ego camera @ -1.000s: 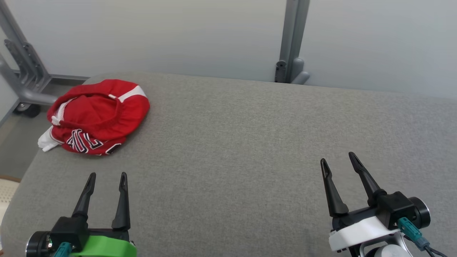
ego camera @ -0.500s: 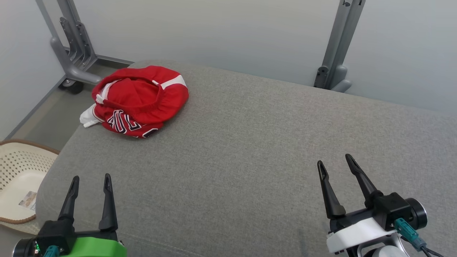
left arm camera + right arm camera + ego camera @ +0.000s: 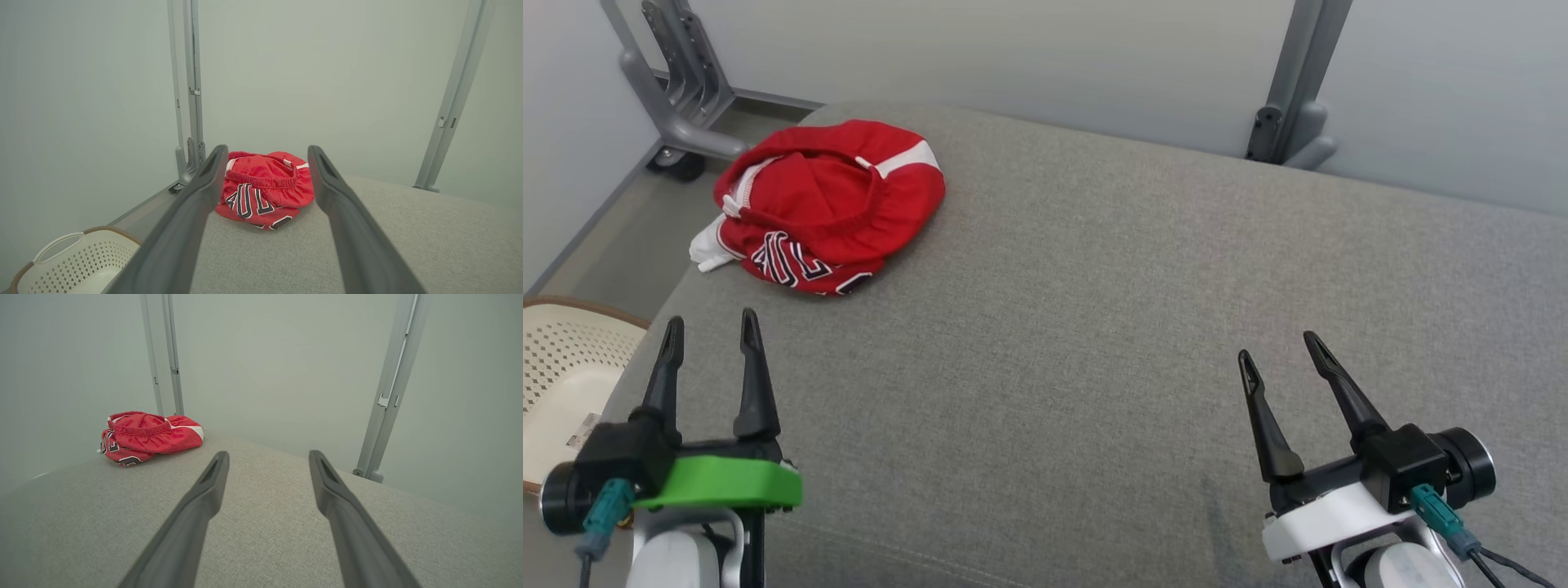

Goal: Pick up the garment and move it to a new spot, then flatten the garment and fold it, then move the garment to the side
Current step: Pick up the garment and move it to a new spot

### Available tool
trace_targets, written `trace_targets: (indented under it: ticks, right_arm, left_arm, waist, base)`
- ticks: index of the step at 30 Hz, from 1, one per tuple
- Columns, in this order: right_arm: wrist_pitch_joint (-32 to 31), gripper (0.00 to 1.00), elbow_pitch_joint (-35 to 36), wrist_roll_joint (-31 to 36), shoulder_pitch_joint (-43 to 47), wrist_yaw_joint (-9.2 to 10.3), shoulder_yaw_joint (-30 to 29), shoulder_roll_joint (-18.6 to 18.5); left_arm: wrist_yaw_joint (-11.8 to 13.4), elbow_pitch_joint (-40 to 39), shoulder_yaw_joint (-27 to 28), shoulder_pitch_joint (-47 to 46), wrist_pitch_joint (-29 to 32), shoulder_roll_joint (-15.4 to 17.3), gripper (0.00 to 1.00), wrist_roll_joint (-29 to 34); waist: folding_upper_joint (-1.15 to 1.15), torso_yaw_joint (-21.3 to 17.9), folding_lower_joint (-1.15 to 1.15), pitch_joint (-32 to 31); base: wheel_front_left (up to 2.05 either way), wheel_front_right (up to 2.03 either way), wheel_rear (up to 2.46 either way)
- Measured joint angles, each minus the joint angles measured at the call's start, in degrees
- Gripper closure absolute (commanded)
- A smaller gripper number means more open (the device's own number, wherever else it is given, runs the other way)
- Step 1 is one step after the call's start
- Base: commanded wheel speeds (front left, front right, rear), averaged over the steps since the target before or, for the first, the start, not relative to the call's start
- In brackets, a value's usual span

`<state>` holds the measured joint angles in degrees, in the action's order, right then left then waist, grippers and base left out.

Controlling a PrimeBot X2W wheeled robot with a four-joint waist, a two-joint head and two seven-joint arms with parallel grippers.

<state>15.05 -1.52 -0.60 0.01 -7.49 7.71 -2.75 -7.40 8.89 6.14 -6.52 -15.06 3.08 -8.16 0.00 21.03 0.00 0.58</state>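
Head view: a crumpled red garment with white trim and black lettering lies bunched at about ten o'clock on the grey padded bench, near its far left corner. The left pincer hovers at seven o'clock, its fingers spread wide and empty, pointing toward the garment but well apart from it. The right pincer hangs at four o'clock, likewise wide and holding nothing. A pale perforated basket stands on the floor at nine o'clock, just beside the bench. Left wrist view frames the garment between its two fingers.
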Motion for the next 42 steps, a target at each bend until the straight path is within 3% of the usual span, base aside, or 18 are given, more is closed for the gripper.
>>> trace_targets:
  ticks: [9,16,25,33,42]
  right_arm:
    - [0.0,0.0,-0.1,3.7,-4.4,-0.01,-0.2,0.0]
    - [0.0,0.0,0.1,4.9,-6.9,-0.01,-0.1,0.0]
    - [0.0,0.0,1.1,6.9,-10.3,-0.01,-0.7,0.0]
    - [0.0,0.0,2.6,8.4,-11.0,-0.01,-1.4,0.0]
    - [0.0,0.0,3.2,8.5,-12.0,-0.01,0.1,0.0]
  left_arm:
    - [0.0,12.7,3.4,-17.4,-0.1,0.3,0.0,-4.5]
    - [0.1,30.6,1.8,-36.1,3.0,6.5,0.0,-5.2]
    - [0.1,49.8,1.9,-55.2,6.7,9.8,0.0,-6.9]
    - [0.1,61.5,1.3,-64.5,15.8,10.1,0.0,-8.8]
    - [4.0,64.3,-0.4,-66.0,21.4,12.1,0.0,-7.6]
  waist:
    - [0.0,-1.6,0.0,7.4]
    - [0.0,-3.4,0.0,13.4]
    - [0.0,-6.9,0.01,20.5]
    - [0.0,-9.6,0.01,26.0]
    - [0.0,-12.2,0.01,29.6]
  base:
    - [0.0,0.0,0.0]
    - [0.0,0.0,0.0]
    - [0.0,0.0,0.0]
    - [0.0,0.0,0.0]
    - [0.0,0.0,0.0]
